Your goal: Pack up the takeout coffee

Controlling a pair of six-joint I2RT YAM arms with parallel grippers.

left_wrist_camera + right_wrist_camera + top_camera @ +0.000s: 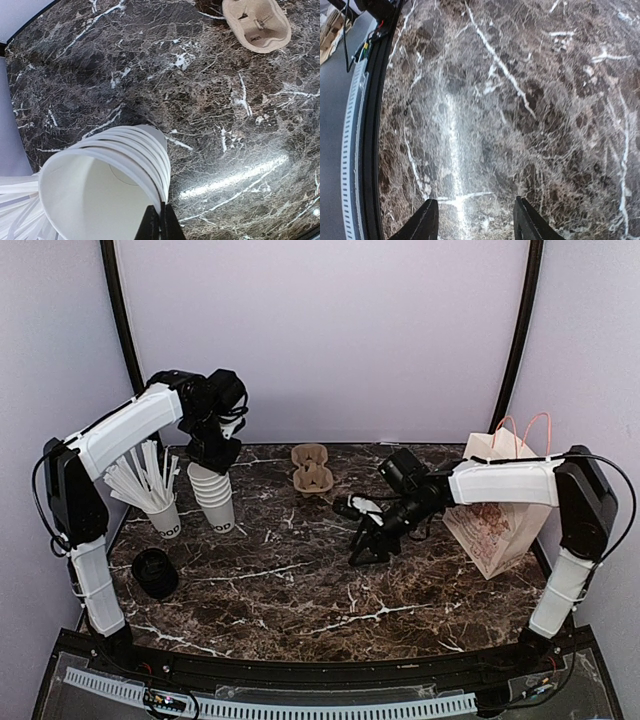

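Our left gripper (160, 223) is pinched tight on the rim of the top cup (90, 200) of the nested stack (214, 498), one finger inside the wall and one outside. Our right gripper (475, 201) is about half open, holding nothing, low over bare marble table (300, 590) near the middle.

As for the takeout coffee, we honestly can't pick out a lone lidded cup in any view. The closest things are that top cup and a round black lid (155, 573) at the front left, well apart from the stack.

Counts:
- One stack, roughly six rims as far as we can tell.
- One cup of straws (163, 517) just beside it.
- One cardboard carrier (312, 468) at the back.
- One paper bag (497, 525) on the right.
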